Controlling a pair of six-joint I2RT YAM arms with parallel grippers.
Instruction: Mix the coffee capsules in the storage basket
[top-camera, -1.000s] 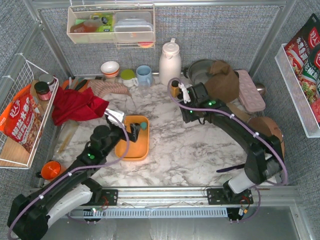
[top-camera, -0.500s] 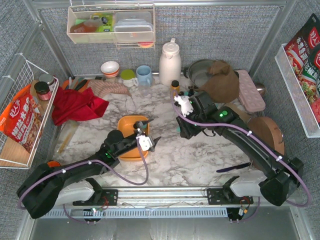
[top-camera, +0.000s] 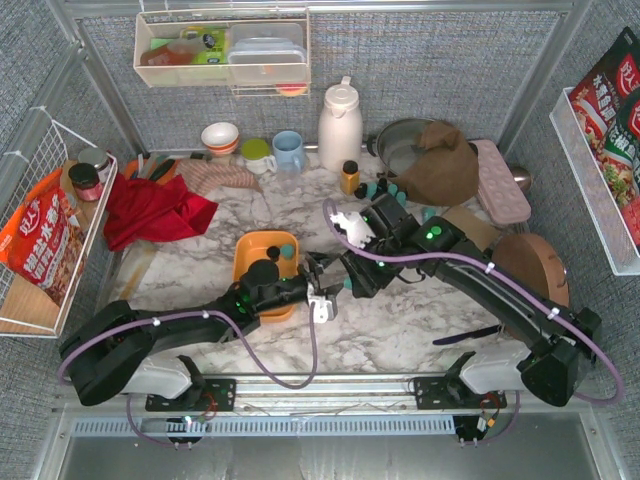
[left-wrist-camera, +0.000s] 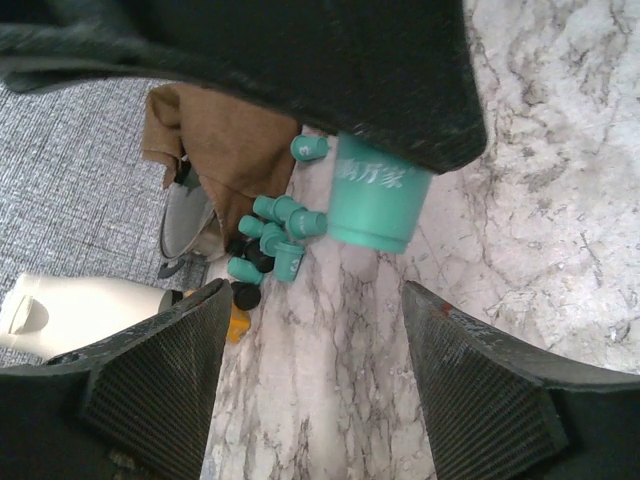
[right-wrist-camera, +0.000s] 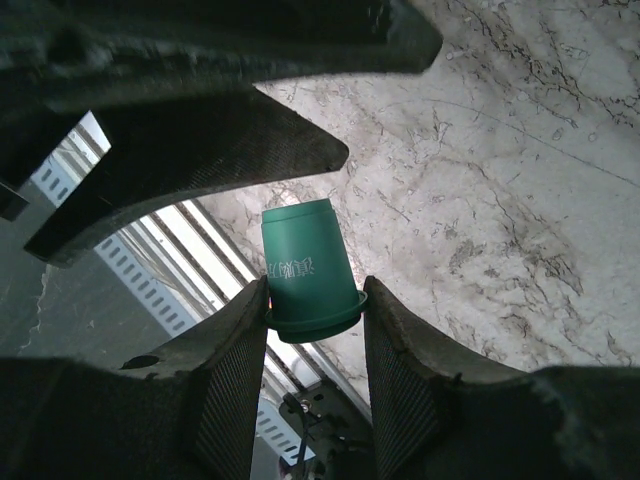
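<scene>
Pinching a teal capsule (right-wrist-camera: 305, 265) by its rim, the right gripper (right-wrist-camera: 313, 300) is facing the left gripper (left-wrist-camera: 315, 320), which is gaping wide and empty beside the orange basket (top-camera: 250, 250); other capsules (left-wrist-camera: 275, 230) are lying by the brown cloth (top-camera: 440, 160).

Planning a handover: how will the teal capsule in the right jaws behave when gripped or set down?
Probably light and stiff: the capsule sits pinched at its rim between the right gripper jaws without visible denting. Its smooth taper could slip from a grip. Laid sideways it would likely roll in a curve; loose capsules lie tipped over.
</scene>
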